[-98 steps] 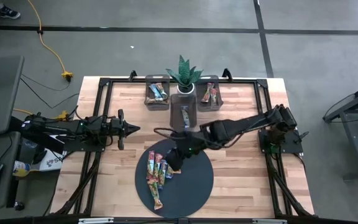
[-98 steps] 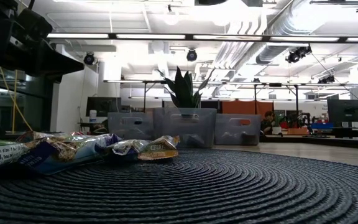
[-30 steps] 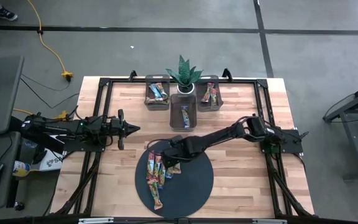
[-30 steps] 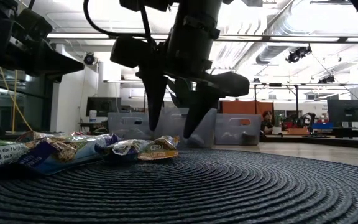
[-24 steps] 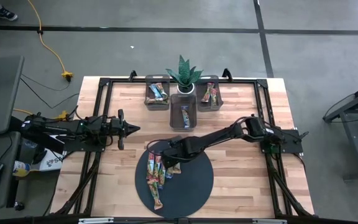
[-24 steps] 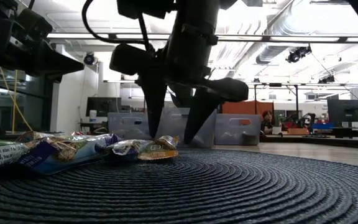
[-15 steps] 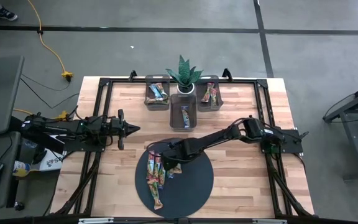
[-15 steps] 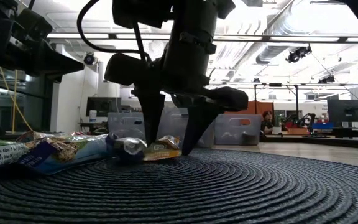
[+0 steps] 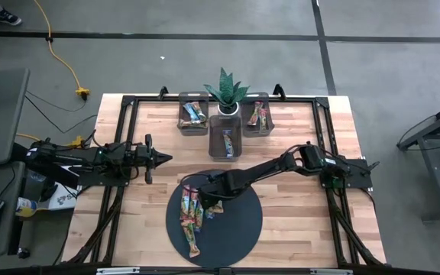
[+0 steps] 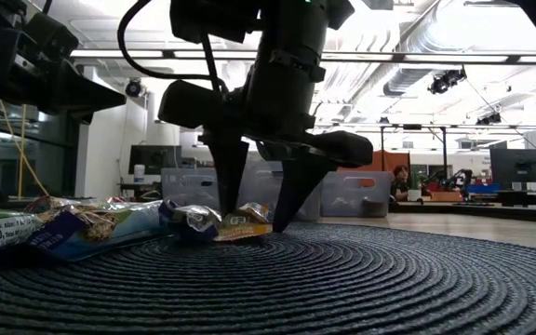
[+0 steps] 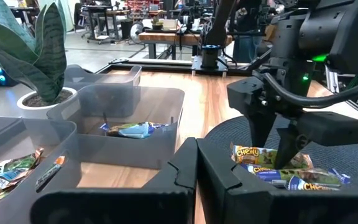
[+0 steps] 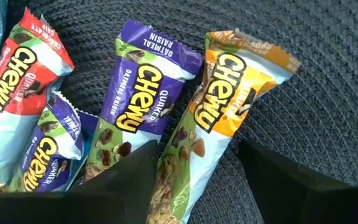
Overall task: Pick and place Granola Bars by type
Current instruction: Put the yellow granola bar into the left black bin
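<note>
Several granola bars (image 9: 191, 214) lie on the dark round mat (image 9: 235, 229). In the right wrist view an orange-wrapped bar (image 12: 229, 106) lies beside a purple one (image 12: 142, 106) and a red one (image 12: 17, 81). My right gripper (image 10: 254, 216) is down at the mat, open, with its fingers on either side of the orange bar (image 10: 242, 223). My left gripper (image 9: 163, 159) waits shut at the table's left, level above the wood. My right gripper comes from above, pointing down, with its open fingers astride the orange bar's lower half (image 12: 185, 168), lying across it. One fingertip (image 10: 229, 207) is down on the wrappers beside that bar, where a crinkled end stands up. The other fingertip (image 10: 282, 220) reaches the mat. The bar lies flat.
Three translucent bins (image 9: 193, 114) (image 9: 226, 139) (image 9: 257, 114) stand at the table's far side around a potted plant (image 9: 225, 92), each with bars inside. Bare wood lies to the right of the mat.
My right gripper has sunk from high above the bars down to the mat, still open, ending astride the orange bar. The silvery wrapper end beside that bar has tipped up where one finger came down.
</note>
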Controlling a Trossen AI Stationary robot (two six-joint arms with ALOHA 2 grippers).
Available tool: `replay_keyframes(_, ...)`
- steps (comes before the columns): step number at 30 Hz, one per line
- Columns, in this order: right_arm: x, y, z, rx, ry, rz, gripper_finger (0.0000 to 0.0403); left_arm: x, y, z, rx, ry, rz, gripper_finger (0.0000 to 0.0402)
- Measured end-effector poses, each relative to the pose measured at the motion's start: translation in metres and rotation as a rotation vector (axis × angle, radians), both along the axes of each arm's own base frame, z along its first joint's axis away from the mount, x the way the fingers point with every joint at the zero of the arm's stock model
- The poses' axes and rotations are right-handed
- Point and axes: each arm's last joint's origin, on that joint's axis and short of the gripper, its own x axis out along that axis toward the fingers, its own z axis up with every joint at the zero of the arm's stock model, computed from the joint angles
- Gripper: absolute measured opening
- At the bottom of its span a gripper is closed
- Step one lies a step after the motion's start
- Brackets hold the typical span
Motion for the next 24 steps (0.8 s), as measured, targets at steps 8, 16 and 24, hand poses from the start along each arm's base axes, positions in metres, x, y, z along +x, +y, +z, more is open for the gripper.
replay_keyframes(8, -0.0008, -0.0001, -0.0011, -0.004, 0.009, 0.002, 0.0168, 0.0000, 0.0000, 0.0000, 0.000, 0.000, 0.000, 0.0001)
replay_keyframes(16, -0.0007, -0.0002, -0.0016, -0.008, 0.009, 0.015, 0.0122, 0.0000, 0.0000, 0.0000, 0.000, 0.000, 0.000, 0.0001)
replay_keyframes(24, -0.0006, 0.0002, -0.0018, 0.005, 0.011, 0.022, 0.0088, 0.0000, 0.0000, -0.0001, 0.000, 0.000, 0.000, 0.0001)
